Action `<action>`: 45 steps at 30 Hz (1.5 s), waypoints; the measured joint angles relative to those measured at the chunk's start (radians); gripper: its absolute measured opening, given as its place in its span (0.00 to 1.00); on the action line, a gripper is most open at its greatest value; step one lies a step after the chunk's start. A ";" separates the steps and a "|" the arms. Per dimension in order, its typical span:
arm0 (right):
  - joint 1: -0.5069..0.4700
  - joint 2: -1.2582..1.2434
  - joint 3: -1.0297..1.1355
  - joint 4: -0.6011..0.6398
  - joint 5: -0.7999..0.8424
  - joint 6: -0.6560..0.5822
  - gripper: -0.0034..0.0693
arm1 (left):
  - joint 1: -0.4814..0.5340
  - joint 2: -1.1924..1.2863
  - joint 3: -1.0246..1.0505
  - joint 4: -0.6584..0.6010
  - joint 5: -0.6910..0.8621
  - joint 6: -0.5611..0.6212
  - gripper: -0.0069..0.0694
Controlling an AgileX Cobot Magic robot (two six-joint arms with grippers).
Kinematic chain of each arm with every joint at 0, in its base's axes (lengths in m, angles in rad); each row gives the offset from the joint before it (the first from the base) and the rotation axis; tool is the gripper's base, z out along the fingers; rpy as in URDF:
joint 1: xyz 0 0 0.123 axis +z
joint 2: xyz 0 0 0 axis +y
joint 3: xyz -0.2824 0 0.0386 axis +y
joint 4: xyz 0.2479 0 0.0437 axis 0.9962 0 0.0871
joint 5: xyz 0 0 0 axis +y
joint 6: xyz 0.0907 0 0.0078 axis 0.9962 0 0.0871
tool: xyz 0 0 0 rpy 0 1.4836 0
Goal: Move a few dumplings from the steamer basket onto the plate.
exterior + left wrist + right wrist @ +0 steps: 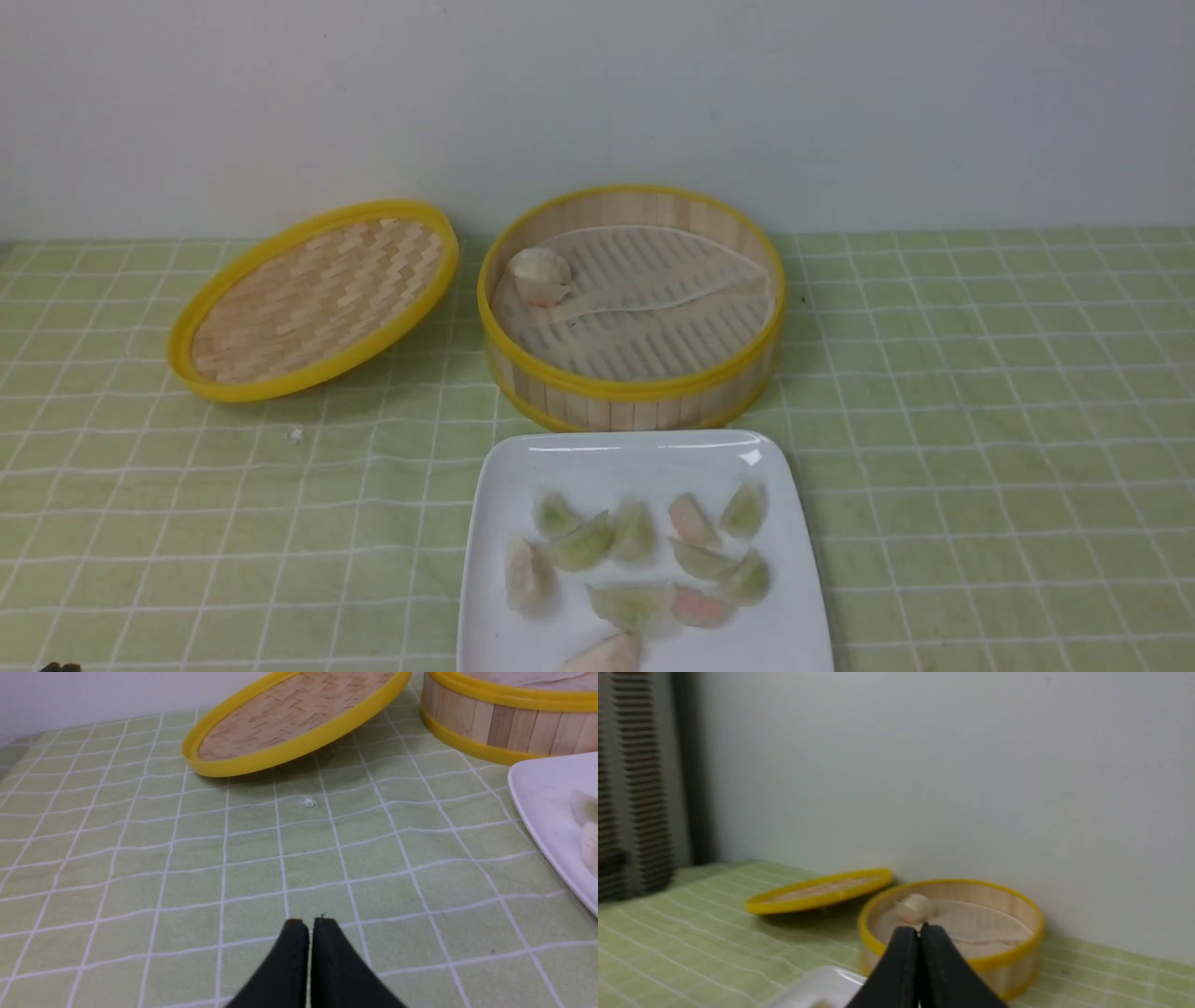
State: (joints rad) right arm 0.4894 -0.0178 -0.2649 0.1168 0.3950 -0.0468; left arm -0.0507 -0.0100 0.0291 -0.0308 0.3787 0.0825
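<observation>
The steamer basket (pixel 635 387) stands at mid-table with one pale dumpling (pixel 540 273) on its liner, by the left wall. Just in front lies the white plate (pixel 616 462) with several pale green and pinkish dumplings (pixel 635 532) on it. Neither gripper shows in the front view. In the left wrist view my left gripper (pixel 309 921) is shut and empty, low over the cloth to the left of the plate (pixel 542 802). My right gripper (pixel 919 928) is shut and empty, held back on the near side of the basket (pixel 1008 956) and its dumpling (pixel 915 906).
The shallow woven lid (pixel 313 299) leans tilted to the left of the basket. A small white crumb (pixel 296 434) lies on the green checked cloth in front of it. A pale wall runs close behind the basket.
</observation>
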 joint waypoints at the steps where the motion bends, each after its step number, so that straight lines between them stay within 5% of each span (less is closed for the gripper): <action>1: -0.049 0.000 0.017 -0.014 0.000 -0.001 0.03 | 0.000 0.000 0.000 0.000 0.000 0.000 0.08; 6: -0.301 0.000 0.146 -0.098 0.002 -0.002 0.03 | 0.000 0.000 0.000 0.000 0.000 0.000 0.08; 14: -0.519 0.001 0.283 -0.117 0.011 0.007 0.03 | 0.000 0.000 0.000 0.000 0.001 0.000 0.08; 45: -0.530 0.001 0.283 -0.111 0.011 0.017 0.03 | 0.000 0.000 0.000 0.000 0.001 0.000 0.08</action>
State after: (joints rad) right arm -0.0405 -0.0167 0.0182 0.0060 0.4056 -0.0302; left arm -0.0507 -0.0100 0.0291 -0.0308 0.3795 0.0825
